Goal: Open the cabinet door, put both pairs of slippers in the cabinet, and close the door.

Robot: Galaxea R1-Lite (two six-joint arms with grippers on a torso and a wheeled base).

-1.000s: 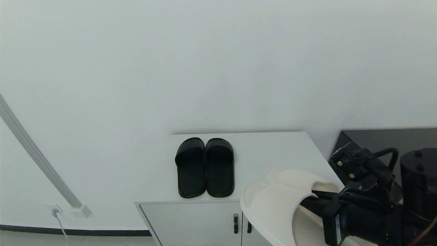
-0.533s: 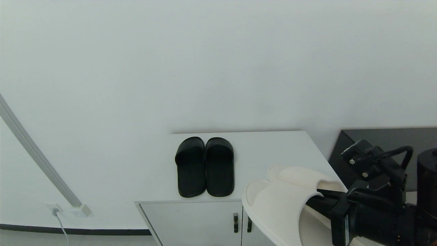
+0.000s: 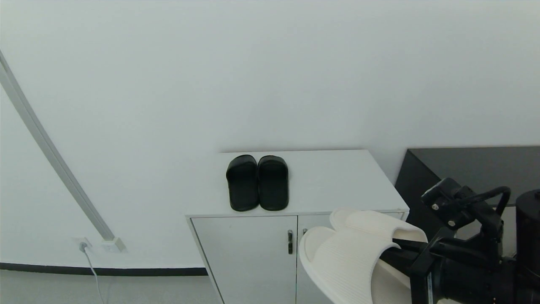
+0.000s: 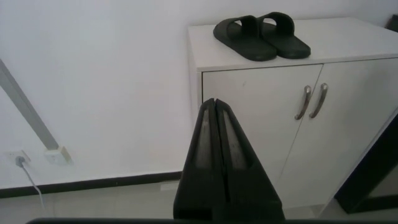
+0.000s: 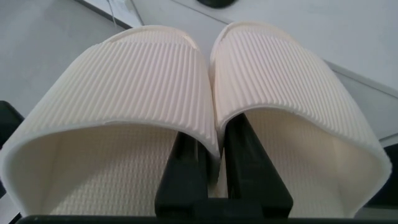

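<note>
The right claw (image 3: 392, 249) pinches the white slippers (image 3: 350, 257) together by their inner strap edges. They look soft, light and bendy, so that middle spot should hold both. The black slippers (image 3: 258, 182) sit well ahead of it on the closed cabinet (image 3: 249, 253). The left claw (image 4: 215, 104) is squeezed shut and holds nothing.

Blk slippers (image 3: 258, 185) atop shut cabinet (image 3: 249, 253)
</note>
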